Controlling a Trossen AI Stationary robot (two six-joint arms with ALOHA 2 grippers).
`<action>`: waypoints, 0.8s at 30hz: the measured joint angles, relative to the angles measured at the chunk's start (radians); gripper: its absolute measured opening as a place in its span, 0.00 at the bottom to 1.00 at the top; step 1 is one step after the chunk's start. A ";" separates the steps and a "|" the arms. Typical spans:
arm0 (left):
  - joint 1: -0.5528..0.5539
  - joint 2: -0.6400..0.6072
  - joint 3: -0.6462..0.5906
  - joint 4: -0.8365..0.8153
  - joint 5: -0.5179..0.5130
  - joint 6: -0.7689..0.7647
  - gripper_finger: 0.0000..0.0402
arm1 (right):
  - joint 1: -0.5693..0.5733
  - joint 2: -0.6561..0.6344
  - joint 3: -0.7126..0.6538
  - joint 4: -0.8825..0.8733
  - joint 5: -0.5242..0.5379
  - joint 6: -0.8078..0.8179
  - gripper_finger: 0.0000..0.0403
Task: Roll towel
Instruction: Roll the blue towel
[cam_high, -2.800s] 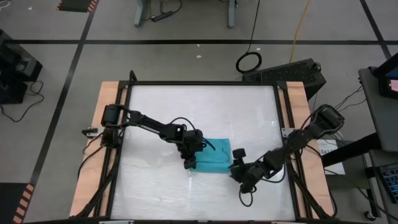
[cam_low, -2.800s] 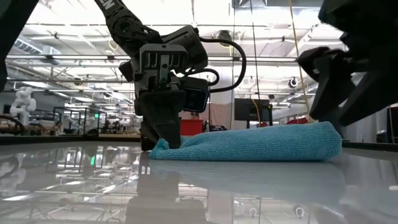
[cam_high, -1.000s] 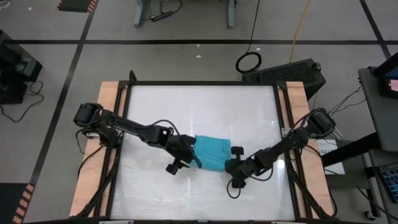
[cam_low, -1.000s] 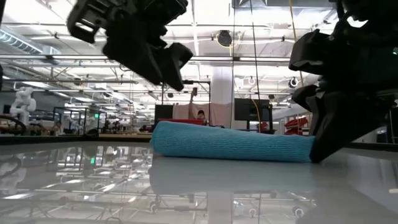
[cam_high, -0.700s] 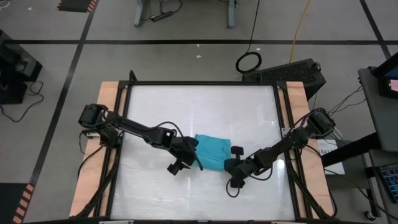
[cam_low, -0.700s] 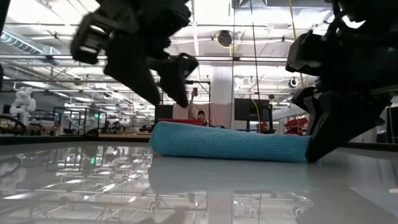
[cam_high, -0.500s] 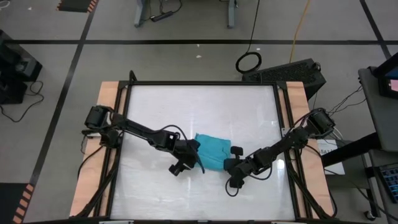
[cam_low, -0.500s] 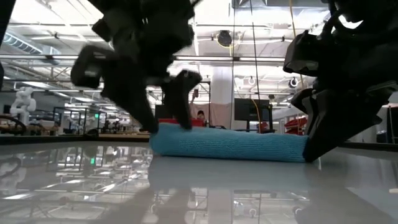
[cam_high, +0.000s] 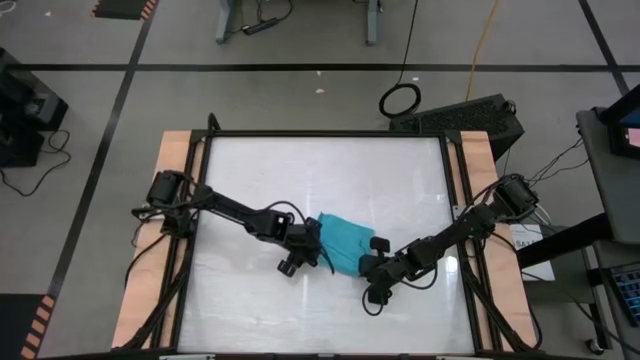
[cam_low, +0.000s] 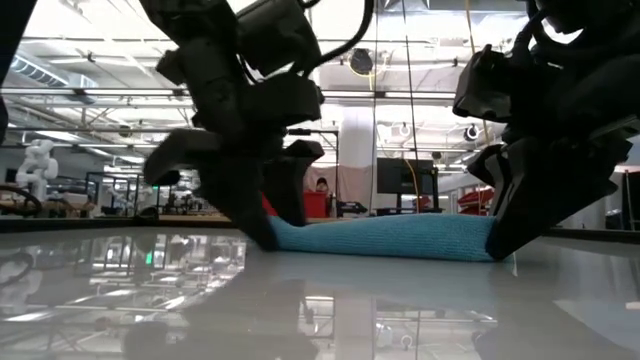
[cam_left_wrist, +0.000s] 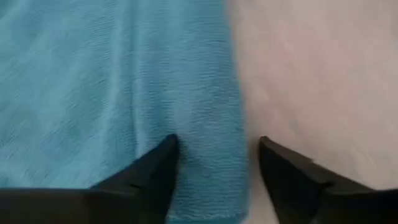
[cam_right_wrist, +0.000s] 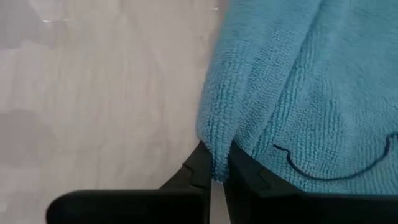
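Note:
The teal towel (cam_high: 345, 238) lies partly rolled on the white table, a little right of the middle; the low view shows it as a low bundle (cam_low: 390, 238). My left gripper (cam_high: 316, 251) is down at the towel's left end, open. In its wrist view one finger sits over the cloth (cam_left_wrist: 93, 81) and the other over bare table, with the towel's folded edge between them. My right gripper (cam_high: 368, 262) is at the towel's near right corner, shut on the cloth (cam_right_wrist: 311, 81). My left gripper has one finger (cam_left_wrist: 152, 177) on the towel's top, just inside the left folded edge (cam_left_wrist: 211, 174). The other finger (cam_left_wrist: 292, 177) stands on the table beside that edge, a little apart from it. The fingers slant down from the table's left, along the edge. My right gripper pinches a folded edge (cam_right_wrist: 214, 149) at the towel's near right corner between its two fingers. They slant down from the table's right. How many layers it has, I cannot tell. The rest of the towel lies on the table.
The white tabletop has a black frame (cam_high: 325, 135) and wooden strips (cam_high: 175, 200) along its left and right sides. Bare table lies on the far side of the towel and near the front edge. A dark thin cord (cam_right_wrist: 298, 168) lies across the cloth in the right wrist view.
My left gripper has come down from above the towel's left end to the table and has moved toward the towel. The towel's left end now sits lower and a little farther right. The right end stays in my right gripper.

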 joint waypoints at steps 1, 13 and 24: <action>0.008 0.001 0.000 0.003 -0.001 0.001 0.49 | 0.000 0.000 0.000 0.004 -0.008 0.000 0.04; 0.070 0.002 0.009 -0.055 0.339 -0.022 0.04 | 0.003 -0.007 0.000 0.068 -0.103 0.026 0.04; 0.165 0.005 0.043 -0.078 0.822 -0.363 0.03 | -0.004 -0.079 0.000 0.108 -0.208 0.169 0.04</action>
